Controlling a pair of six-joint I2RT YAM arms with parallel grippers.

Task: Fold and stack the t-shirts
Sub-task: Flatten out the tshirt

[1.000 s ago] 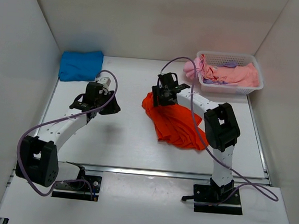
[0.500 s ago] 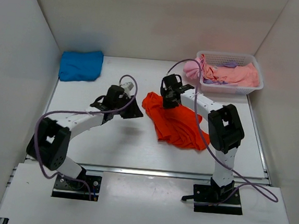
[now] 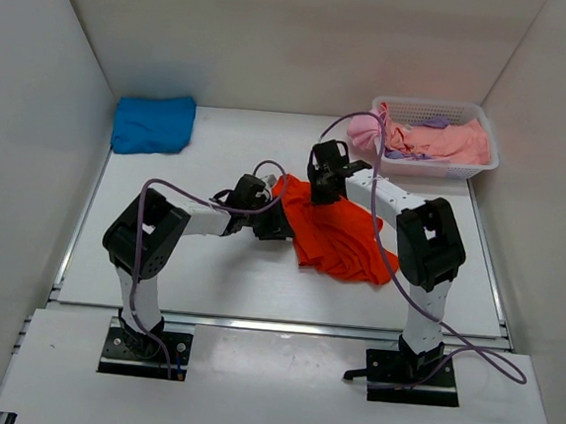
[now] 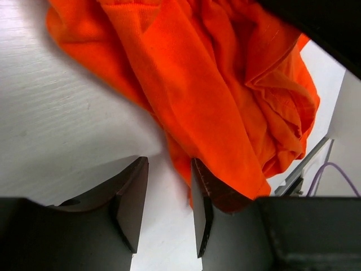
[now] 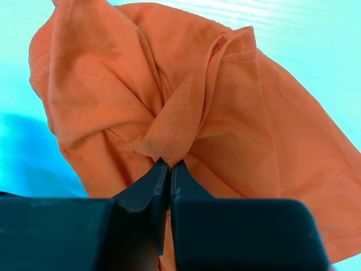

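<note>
The right gripper (image 5: pixel 169 167) has its jaws pinched together on a stitched fold of the orange-red t-shirt (image 5: pixel 113 96), the seam running straight down into the nip. Seen from above, that grip sits at the shirt's far left corner, and it has barely shifted over the last second.

The left gripper (image 4: pixel 167 169) is the one that has changed. A second ago it hung over bare table (image 3: pixel 208 275) well to the left; now the arm has swung across and the gripper sits low at the shirt's left edge. Its jaws stand apart. The cloth's hem runs down to the inner face of one finger, though from this angle it is hard to say whether any cloth lies between them yet.

The shirt lies crumpled on the table between the arms, spreading toward the right arm's base. It is bunched rather than spread flat.

My reading is that the second hand is arriving for a two-point hold, so the shirt can be lifted and spread before any fold is made. Folding of this shirt has not begun.

The blue t-shirt (image 3: pixel 152 123) rests folded at the far left corner. The pink and lilac shirts (image 3: pixel 448 139) are heaped in the basket (image 3: pixel 435 170) at far right.
</note>
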